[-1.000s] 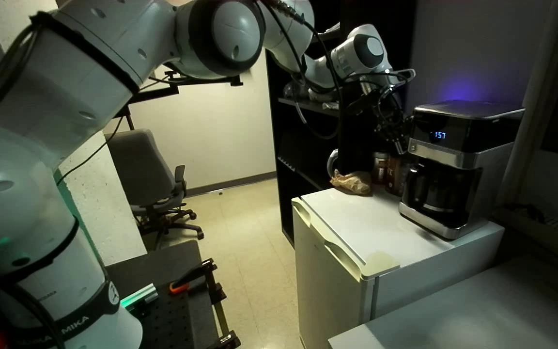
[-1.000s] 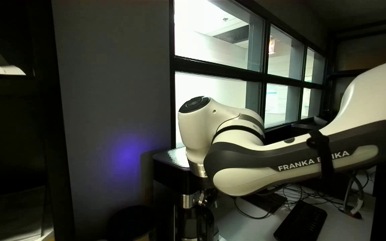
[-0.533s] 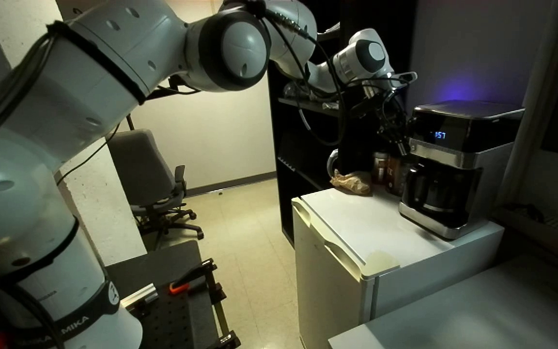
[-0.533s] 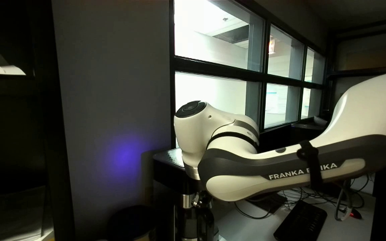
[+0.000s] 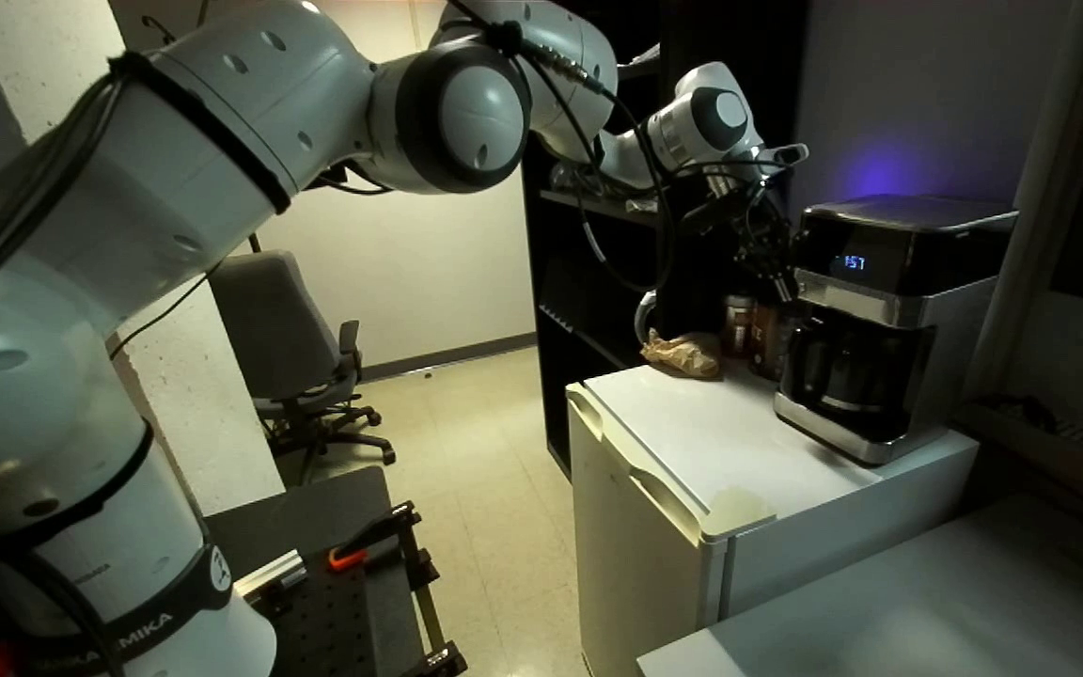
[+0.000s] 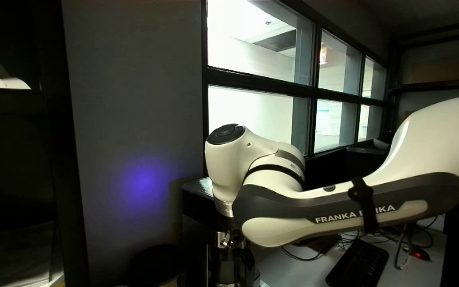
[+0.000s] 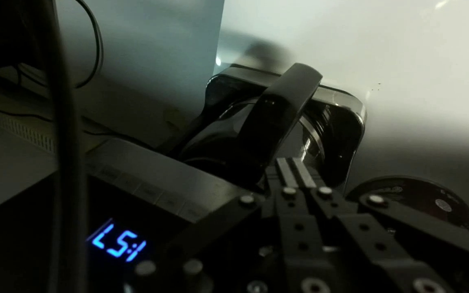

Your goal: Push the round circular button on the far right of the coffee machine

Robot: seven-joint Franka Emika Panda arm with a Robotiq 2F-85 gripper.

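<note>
Gripper [image 7: 295, 173] closed, just beside coffee machine [image 5: 908, 307]; display [image 7: 117, 241] reads 1:57

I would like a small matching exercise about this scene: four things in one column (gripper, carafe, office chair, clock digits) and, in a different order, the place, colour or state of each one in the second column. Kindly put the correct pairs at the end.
Things
1. gripper
2. carafe
3. office chair
4. clock digits

Places, colours, states
A. inside the coffee machine
B. glowing blue
C. grey, standing on the floor
D. shut, its fingers close together

Correct pairs: 1-D; 2-A; 3-C; 4-B
</note>
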